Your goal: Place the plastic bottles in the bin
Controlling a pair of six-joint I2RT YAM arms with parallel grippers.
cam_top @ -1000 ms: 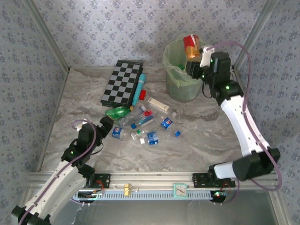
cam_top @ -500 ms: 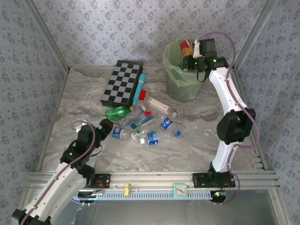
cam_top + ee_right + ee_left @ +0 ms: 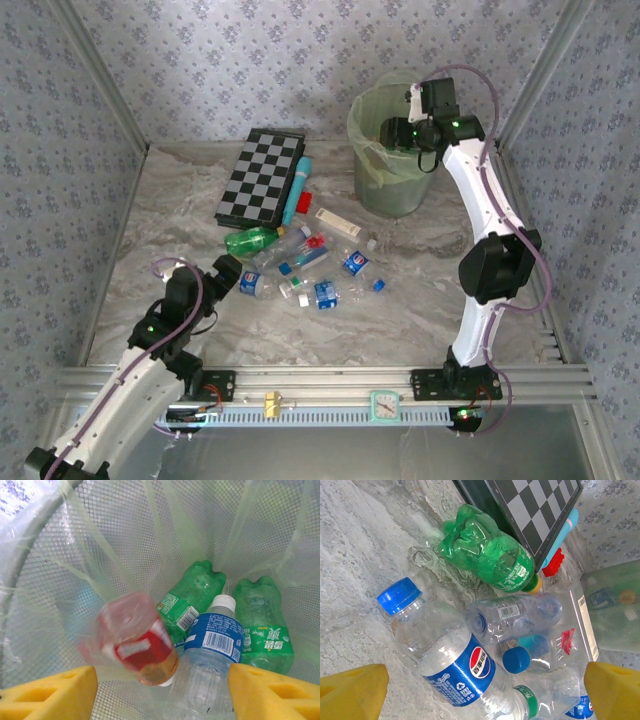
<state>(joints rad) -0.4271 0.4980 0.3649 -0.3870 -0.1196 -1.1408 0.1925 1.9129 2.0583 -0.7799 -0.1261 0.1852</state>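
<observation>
**While a red-labelled bottle (image 3: 136, 640) shows blurred inside the bin (image 3: 100, 545), my right pincer (image 3: 160, 695) gapes above it**

Through the right wrist camera I see the yellow pads (image 3: 47, 692) spread wide at either lower corner, clamped on nothing. The blurred bottle touches neither pad. Beneath it, at the bottom of the bag-lined mesh, lie two green bottles (image 3: 192, 600) and a clear blue-labelled bottle (image 3: 210, 645) with a white cap.

My left pincer (image 3: 480, 690) is low over the marbled surface (image 3: 350, 555), pads well apart and empty. A Pepsi bottle (image 3: 445, 650) with a blue cap lies on its side just ahead of them. Beyond it lie a barcoded clear bottle (image 3: 512, 617) and a yellow-capped green bottle (image 3: 490, 555). That green one lies just beside the checkerboard (image 3: 530, 510). A cyan tube (image 3: 565, 530) runs along the board's edge, with a red block (image 3: 554, 562) touching it.
</observation>
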